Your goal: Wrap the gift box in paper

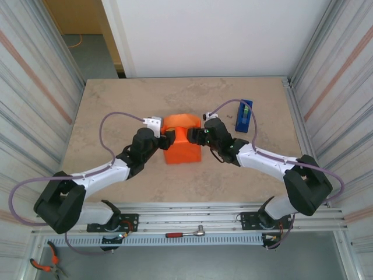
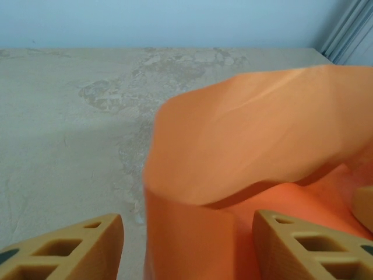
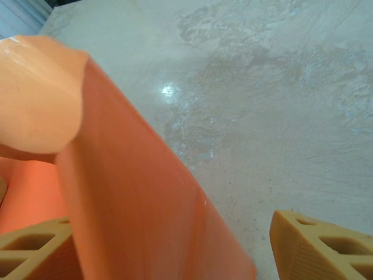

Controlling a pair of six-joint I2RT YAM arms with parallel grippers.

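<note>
Stone worktop (image 1: 116, 105), paper (image 1: 182, 146) humped up mid-wrap, left gripper (image 2: 186, 217) and right gripper (image 3: 172, 220) each part-open astride a side fold, probably to crease it, nothing clamped yet.

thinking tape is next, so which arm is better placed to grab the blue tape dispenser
Right, most likely. The blue tape dispenser stands at the right of the table, close beyond the right gripper. The left gripper sits across the paper from it and would have to reach over that.
</note>
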